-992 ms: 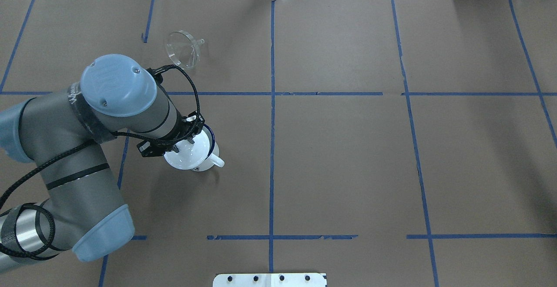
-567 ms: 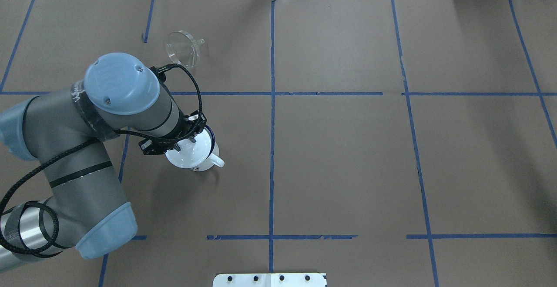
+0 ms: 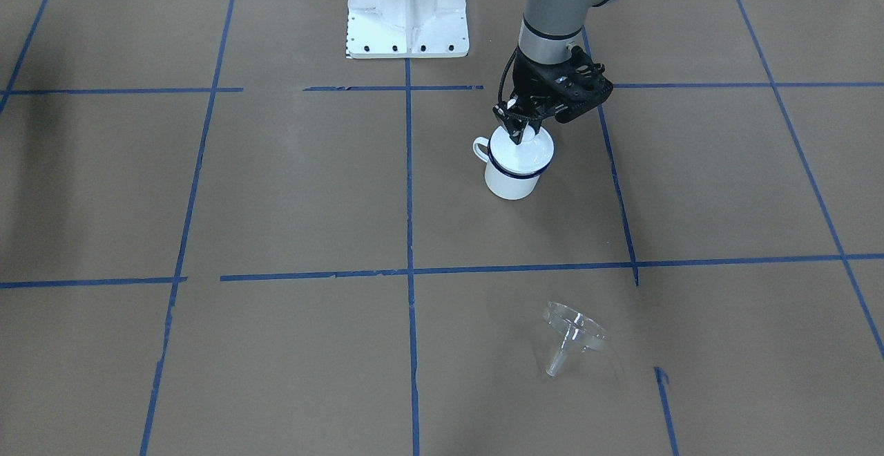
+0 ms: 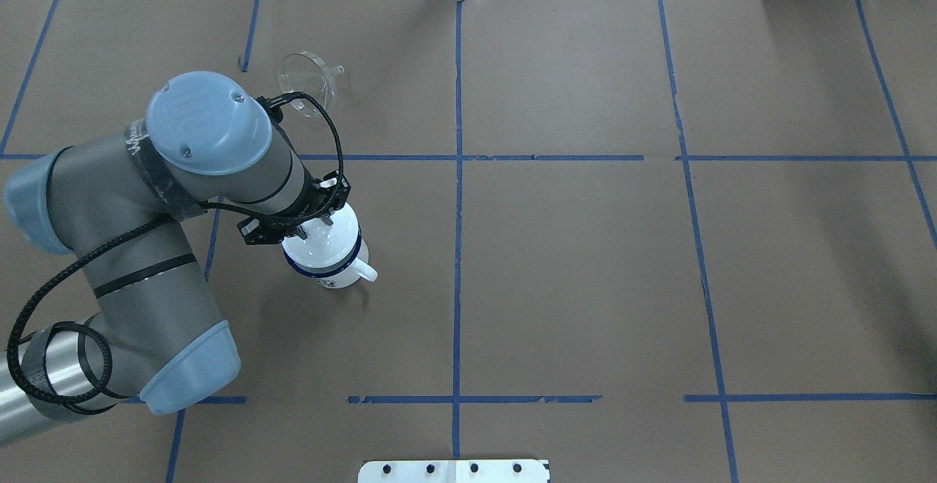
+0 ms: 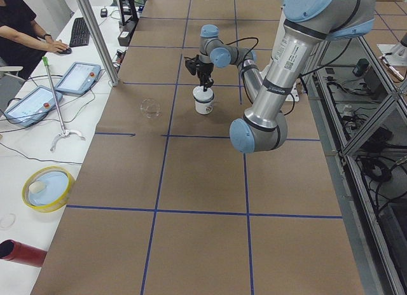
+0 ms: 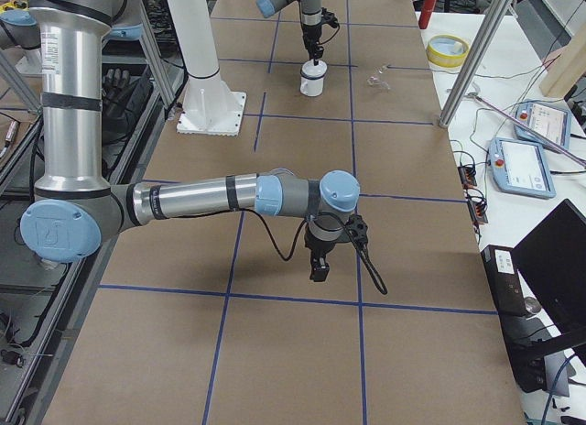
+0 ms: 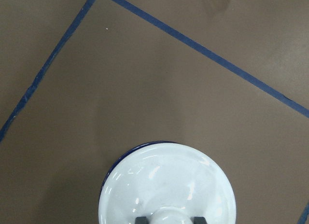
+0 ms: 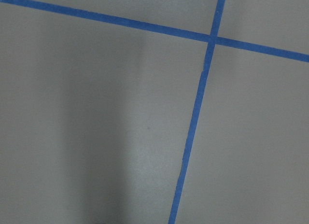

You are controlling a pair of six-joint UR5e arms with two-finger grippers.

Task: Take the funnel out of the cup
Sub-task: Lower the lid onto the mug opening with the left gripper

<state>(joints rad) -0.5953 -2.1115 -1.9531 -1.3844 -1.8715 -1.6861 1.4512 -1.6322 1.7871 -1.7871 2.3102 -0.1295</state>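
Overhead exterior shows you the left tool, pinched on the lid knob, has shifted it across the cup; the funnel already lies well apart, so removal looks done.

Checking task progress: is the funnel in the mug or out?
Out. The clear funnel lies on its side, apart from the enamel mug, capped by a white lid.

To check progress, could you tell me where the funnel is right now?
Overhead view: the funnel lies tipped on the table's left half, apart from the cup.
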